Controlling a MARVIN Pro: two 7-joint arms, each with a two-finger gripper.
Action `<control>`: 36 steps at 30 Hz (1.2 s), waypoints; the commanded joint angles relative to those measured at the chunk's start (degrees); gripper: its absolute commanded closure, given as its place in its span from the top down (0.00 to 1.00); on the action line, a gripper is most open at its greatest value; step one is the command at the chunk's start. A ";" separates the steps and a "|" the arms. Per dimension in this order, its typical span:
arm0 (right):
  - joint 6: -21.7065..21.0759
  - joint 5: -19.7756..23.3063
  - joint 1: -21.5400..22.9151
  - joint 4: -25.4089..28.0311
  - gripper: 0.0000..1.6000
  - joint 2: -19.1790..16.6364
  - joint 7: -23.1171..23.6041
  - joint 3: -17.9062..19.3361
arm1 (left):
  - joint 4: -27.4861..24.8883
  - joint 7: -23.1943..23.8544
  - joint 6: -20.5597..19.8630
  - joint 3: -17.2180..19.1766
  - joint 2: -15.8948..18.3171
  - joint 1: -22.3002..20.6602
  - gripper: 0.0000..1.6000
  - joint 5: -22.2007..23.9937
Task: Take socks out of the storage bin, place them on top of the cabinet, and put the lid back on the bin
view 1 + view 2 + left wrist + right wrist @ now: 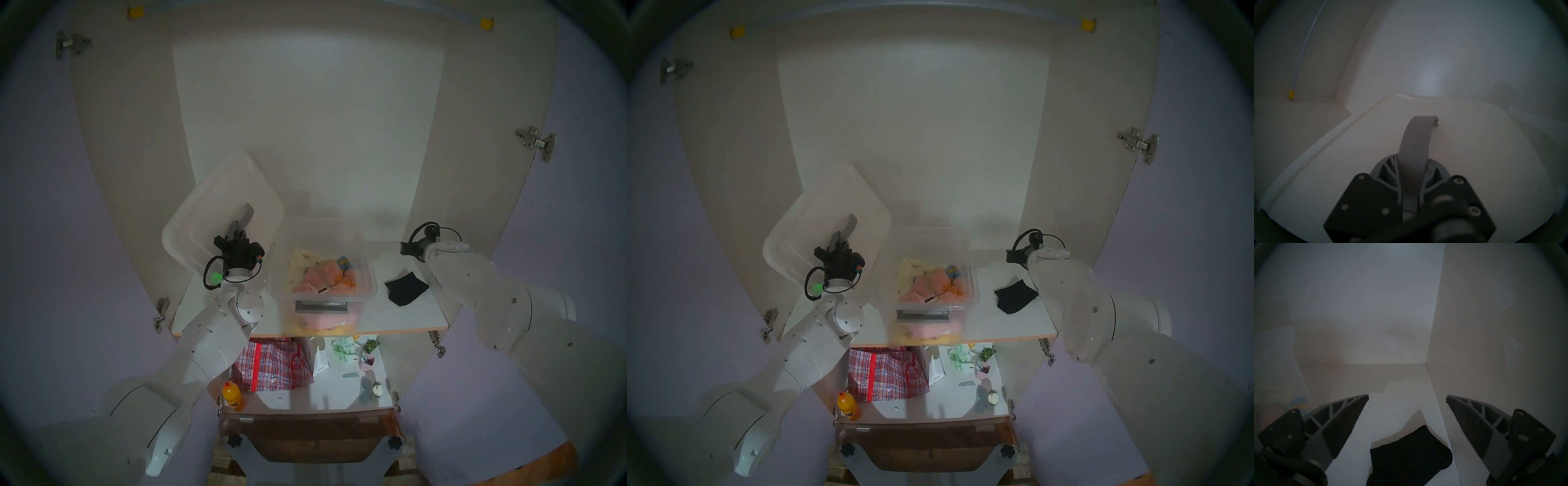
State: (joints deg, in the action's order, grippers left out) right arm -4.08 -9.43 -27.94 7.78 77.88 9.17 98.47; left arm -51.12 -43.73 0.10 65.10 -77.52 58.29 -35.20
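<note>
The clear storage bin [373,288] stands open in the middle of the cabinet shelf [424,315], with pastel cloths [322,275] inside. My left gripper [237,234] is shut on the grey handle [1417,135] of the white lid [217,203]. It holds the lid tilted in the air, up and left of the bin. The black socks [405,286] lie on the shelf to the right of the bin. My right gripper [1407,396] is open and empty, just above the shelf and beyond the socks [1410,458], near the cabinet's right wall.
The lilac doors stand open on both sides. On the lower shelf are a red checked bag [271,366], an orange bottle [232,397] at its front left and several small items [366,359] on the right. My right arm reaches over the shelf's right end.
</note>
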 commanded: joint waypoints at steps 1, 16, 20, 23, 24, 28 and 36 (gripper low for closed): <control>0.90 -0.06 1.89 1.18 1.00 -0.12 0.04 -0.08 | -3.63 1.63 -0.92 2.47 -0.89 -3.77 0.00 2.55; 0.82 -0.05 1.87 1.19 1.00 -0.12 0.01 -0.07 | -13.18 16.21 -8.78 13.22 -6.62 -3.60 0.00 20.87; 0.83 -0.05 1.87 1.19 1.00 -0.12 0.01 -0.07 | -17.36 20.84 -15.68 13.81 -8.22 -3.19 0.00 26.48; 0.79 -0.05 1.86 1.19 1.00 -0.11 0.00 -0.06 | -19.26 23.59 -20.15 13.53 -9.26 -4.23 0.00 29.46; 0.77 -0.04 1.86 1.18 1.00 -0.11 0.00 -0.06 | -20.30 24.02 -21.49 13.56 -9.58 -4.42 0.00 30.37; 0.74 -0.04 1.85 1.18 1.00 -0.11 0.00 -0.06 | -22.93 23.86 -27.28 13.68 -11.35 -5.88 0.00 33.42; 0.85 -0.06 1.88 1.19 1.00 -0.12 0.01 -0.07 | -32.38 20.74 -40.18 10.84 -17.10 -1.32 0.00 33.86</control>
State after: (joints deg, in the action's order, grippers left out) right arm -4.09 -9.43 -27.94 7.78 77.90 9.13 98.48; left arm -78.43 -21.37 -38.12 77.14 -91.26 56.87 -1.45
